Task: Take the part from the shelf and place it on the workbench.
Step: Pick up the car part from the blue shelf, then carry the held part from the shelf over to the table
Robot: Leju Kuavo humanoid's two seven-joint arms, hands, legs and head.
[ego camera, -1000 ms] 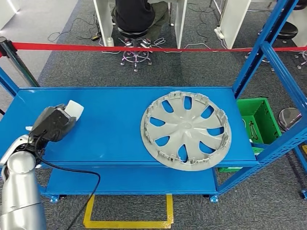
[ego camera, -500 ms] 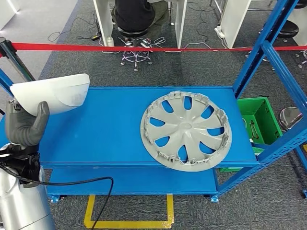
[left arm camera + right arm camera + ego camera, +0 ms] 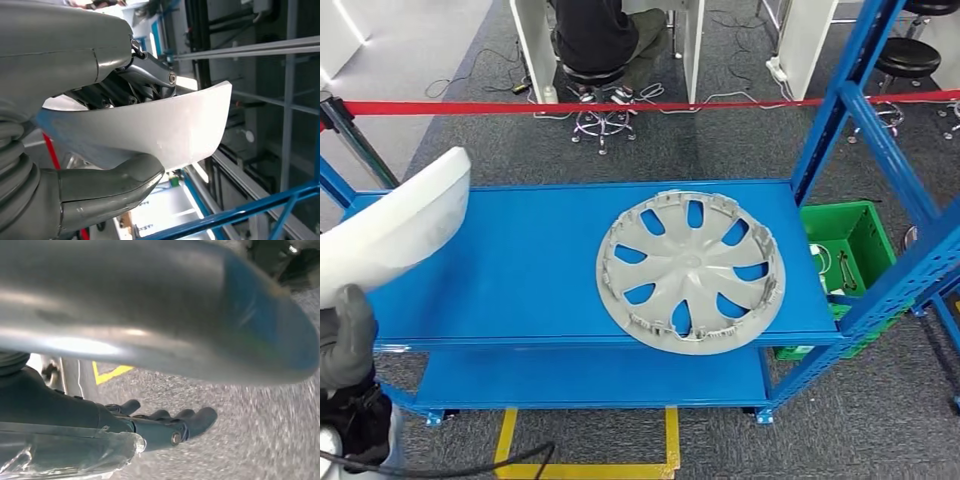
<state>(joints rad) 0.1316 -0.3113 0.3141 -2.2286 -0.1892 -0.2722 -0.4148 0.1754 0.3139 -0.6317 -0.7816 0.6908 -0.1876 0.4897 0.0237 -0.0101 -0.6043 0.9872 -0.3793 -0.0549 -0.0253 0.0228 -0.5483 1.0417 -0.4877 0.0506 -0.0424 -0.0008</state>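
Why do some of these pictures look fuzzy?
Right wrist view: the grey speckled floor is smeared by motion blur, and the right hand hangs dim. Left wrist view: the curved white plastic part is sharp, its background soft. Head view: the silver spoked wheel cover looks crisp.

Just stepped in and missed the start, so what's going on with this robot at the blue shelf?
The robot's left hand grips a white curved part, raised clear of the blue shelf at its left end. A grey wheel cover lies flat on the shelf, untouched. The right hand hangs over the floor with its fingers apart, holding nothing. A person sits beyond the red tape.
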